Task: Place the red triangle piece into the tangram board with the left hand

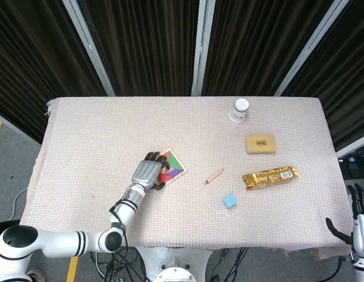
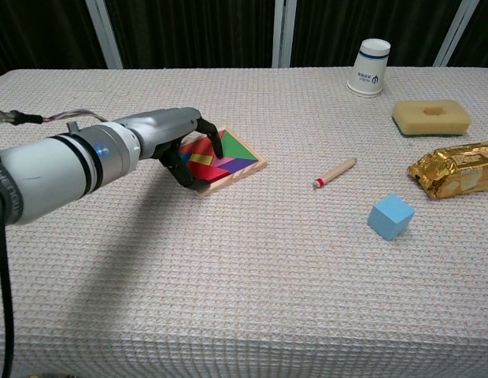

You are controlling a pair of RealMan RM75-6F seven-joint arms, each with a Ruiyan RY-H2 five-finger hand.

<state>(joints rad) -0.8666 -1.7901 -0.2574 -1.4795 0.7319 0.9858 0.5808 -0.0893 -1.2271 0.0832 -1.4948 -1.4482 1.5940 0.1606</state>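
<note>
while the left hand [image 2: 175, 146] hovers left of centre, grip unclear, over the tangram board [image 2: 245, 165], seating the red triangle [image 2: 203, 147] calls for gentle, flat pressure.

White paper cup [image 2: 373, 67], yellow sponge [image 2: 430, 116], gold snack bar [image 2: 456, 168], wooden stick [image 2: 335, 172], blue cube [image 2: 390, 216]

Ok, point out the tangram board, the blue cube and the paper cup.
tangram board [image 2: 242, 160]: chest view, on its green piece.
blue cube [image 2: 390, 216]: chest view, its front face.
paper cup [image 2: 372, 68]: chest view, middle of its side.
</note>
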